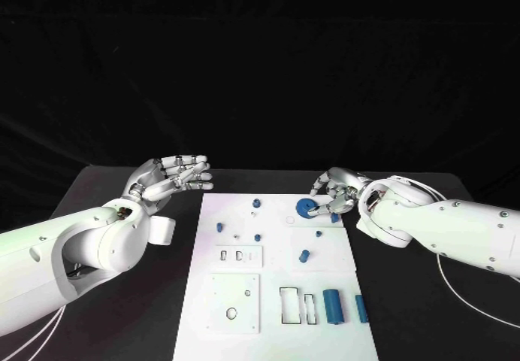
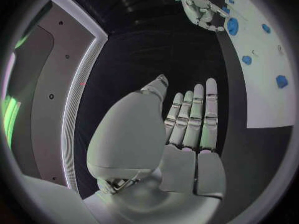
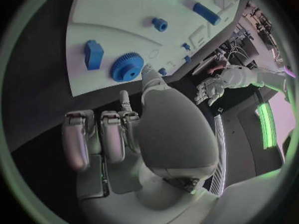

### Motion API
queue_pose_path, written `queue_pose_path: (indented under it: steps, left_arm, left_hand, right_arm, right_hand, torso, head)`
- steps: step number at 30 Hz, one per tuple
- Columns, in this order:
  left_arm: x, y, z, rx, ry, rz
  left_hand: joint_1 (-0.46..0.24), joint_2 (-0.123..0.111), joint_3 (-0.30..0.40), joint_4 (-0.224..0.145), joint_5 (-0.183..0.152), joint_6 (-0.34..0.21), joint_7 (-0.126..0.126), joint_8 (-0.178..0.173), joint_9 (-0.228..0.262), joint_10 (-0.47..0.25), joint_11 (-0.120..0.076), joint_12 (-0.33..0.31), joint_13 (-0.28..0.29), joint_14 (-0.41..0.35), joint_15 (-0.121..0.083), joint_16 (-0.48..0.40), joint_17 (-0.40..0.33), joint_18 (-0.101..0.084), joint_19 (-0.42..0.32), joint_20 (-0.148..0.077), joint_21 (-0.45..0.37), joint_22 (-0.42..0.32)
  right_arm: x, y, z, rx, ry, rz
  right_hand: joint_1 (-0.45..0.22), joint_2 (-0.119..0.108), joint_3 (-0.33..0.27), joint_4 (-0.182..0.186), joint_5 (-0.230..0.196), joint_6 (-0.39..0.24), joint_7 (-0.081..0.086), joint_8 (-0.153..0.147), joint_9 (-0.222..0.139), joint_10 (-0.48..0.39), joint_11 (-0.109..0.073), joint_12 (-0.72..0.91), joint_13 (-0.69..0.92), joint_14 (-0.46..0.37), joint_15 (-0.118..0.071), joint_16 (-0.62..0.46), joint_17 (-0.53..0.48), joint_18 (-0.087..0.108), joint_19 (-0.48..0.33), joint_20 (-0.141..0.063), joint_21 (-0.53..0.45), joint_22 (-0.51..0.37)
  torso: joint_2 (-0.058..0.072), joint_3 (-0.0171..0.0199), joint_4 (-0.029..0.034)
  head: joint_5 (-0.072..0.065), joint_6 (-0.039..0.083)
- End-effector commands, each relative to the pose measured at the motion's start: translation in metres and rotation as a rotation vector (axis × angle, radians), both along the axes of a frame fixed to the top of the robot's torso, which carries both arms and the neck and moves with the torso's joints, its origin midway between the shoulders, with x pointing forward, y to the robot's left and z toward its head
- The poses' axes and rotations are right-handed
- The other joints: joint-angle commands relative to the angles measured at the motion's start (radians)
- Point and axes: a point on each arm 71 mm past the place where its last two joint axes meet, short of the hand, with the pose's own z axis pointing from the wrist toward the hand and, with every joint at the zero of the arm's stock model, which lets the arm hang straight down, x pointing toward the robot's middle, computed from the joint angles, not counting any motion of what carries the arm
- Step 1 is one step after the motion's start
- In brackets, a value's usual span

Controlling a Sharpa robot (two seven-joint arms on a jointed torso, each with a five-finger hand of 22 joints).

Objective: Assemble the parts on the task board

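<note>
Gear (image 1: 306, 206), blue and toothed, sits at the far right of the white task board (image 1: 244, 301), the right hand (image 1: 334, 194) just above it, fingers not yet round its rim. Left hand (image 1: 173, 177) hovers off the board's far left corner, fingers spread, holding nothing. Best to press the gear straight down, keeping it level. Right wrist view shows the gear's teeth (image 3: 127, 67) and a blue block (image 3: 93, 54) just beside it.
</note>
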Motion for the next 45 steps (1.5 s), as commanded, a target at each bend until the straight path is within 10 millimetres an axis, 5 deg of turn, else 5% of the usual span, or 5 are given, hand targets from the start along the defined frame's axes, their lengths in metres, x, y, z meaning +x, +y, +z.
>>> queue_pose_path:
  steps: [1, 14, 22, 45]
  left_arm:
    - [0.000, -0.002, 0.001, -0.007, -0.008, -0.020]
    - [-0.001, -0.002, 0.002, -0.006, -0.007, -0.020]
    - [-0.001, -0.001, 0.002, -0.006, -0.006, -0.020]
    - [-0.001, 0.000, 0.002, -0.005, -0.004, -0.020]
  left_hand:
    - [0.006, -0.004, -0.002, -0.006, -0.004, -0.004, 0.028, -0.004, -0.001, -0.004, 0.002, -0.005, 0.000, -0.006, 0.003, -0.004, 0.001, 0.009, -0.005, 0.001, 0.003, 0.002]
    - [0.006, -0.004, -0.002, -0.007, -0.004, -0.003, 0.027, -0.004, -0.001, -0.003, 0.002, -0.006, 0.000, -0.006, 0.003, -0.005, 0.003, 0.009, -0.007, 0.001, 0.004, 0.002]
    - [0.006, -0.004, -0.002, -0.007, -0.004, -0.003, 0.027, -0.004, -0.001, -0.003, 0.002, -0.006, 0.000, -0.006, 0.003, -0.005, 0.003, 0.009, -0.007, 0.001, 0.004, 0.002]
    - [0.006, -0.004, -0.002, -0.007, -0.004, -0.003, 0.027, -0.004, -0.001, -0.003, 0.002, -0.006, 0.000, -0.006, 0.003, -0.005, 0.003, 0.009, -0.007, 0.001, 0.004, 0.002]
  right_arm:
    - [0.000, 0.002, -0.006, -0.016, 0.042, 0.002]
    - [0.003, 0.009, -0.010, -0.014, 0.036, -0.003]
    - [0.005, 0.011, -0.013, -0.018, 0.041, -0.009]
    - [0.000, 0.015, -0.018, -0.125, -0.012, 0.037]
  right_hand:
    - [-0.007, 0.008, -0.003, 0.000, 0.002, -0.004, 0.001, 0.007, 0.002, 0.092, 0.006, 0.007, 0.241, 0.097, 0.006, 0.004, 0.218, -0.015, 0.070, 0.010, 0.004, 0.215]
    - [-0.002, 0.037, 0.023, -0.002, 0.002, 0.004, -0.001, 0.023, 0.001, 0.102, 0.004, 0.018, 0.254, 0.098, 0.006, 0.006, 0.225, -0.019, 0.079, 0.010, 0.014, 0.228]
    - [0.005, 0.082, 0.061, -0.007, 0.001, 0.012, -0.002, 0.032, -0.005, 0.102, 0.003, 0.019, 0.255, 0.099, 0.005, 0.007, 0.228, -0.020, 0.082, 0.010, 0.018, 0.233]
    - [0.026, 0.022, 0.114, -0.013, 0.001, 0.016, -0.003, 0.034, -0.019, 0.101, 0.003, 0.018, 0.254, 0.099, 0.005, 0.008, 0.231, -0.026, 0.096, 0.010, 0.034, 0.252]
  torso:
    - [0.000, -0.0022, -0.0002]
    - [-0.002, -0.0028, 0.0007]
    - [-0.001, -0.0023, -0.0002]
    - [-0.003, -0.0022, -0.0011]
  head:
    - [0.000, -0.004]
    - [-0.002, -0.007]
    - [-0.001, -0.008]
    - [0.001, -0.020]
